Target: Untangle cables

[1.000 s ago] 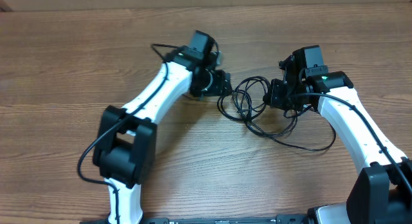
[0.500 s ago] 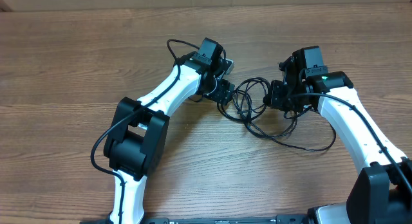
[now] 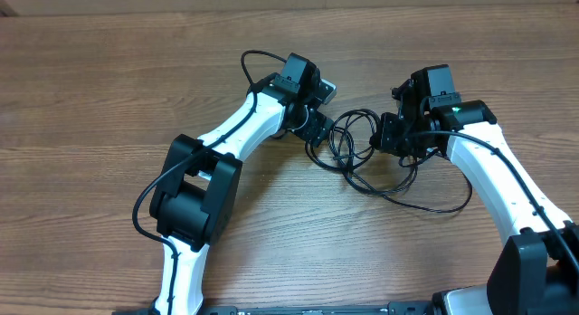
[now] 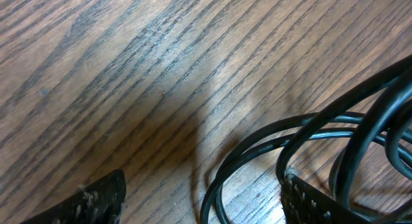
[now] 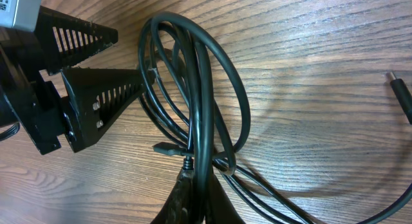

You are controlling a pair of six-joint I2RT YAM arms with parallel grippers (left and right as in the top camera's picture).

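Observation:
The cables (image 3: 355, 145) are thin black cords lying in tangled loops on the wooden table between my two arms, with a long loop trailing toward the lower right (image 3: 443, 206). My left gripper (image 3: 317, 127) is open at the left edge of the loops; in the left wrist view its fingers (image 4: 203, 198) straddle cable strands (image 4: 302, 130). My right gripper (image 3: 384, 134) is shut on a cable strand at the right side of the bundle; in the right wrist view its fingers (image 5: 198, 195) pinch the strands (image 5: 199, 102). A small plug (image 5: 168, 149) lies beside them.
A loose plug end (image 5: 400, 95) lies at the right edge of the right wrist view. The wooden table (image 3: 90, 98) stretches to the left and front. The arms' own thicker black cables run along the white links (image 3: 244, 62).
My left arm has swung right, bringing its gripper up to the left edge of the cable loops. The right arm and the cables have stayed put.

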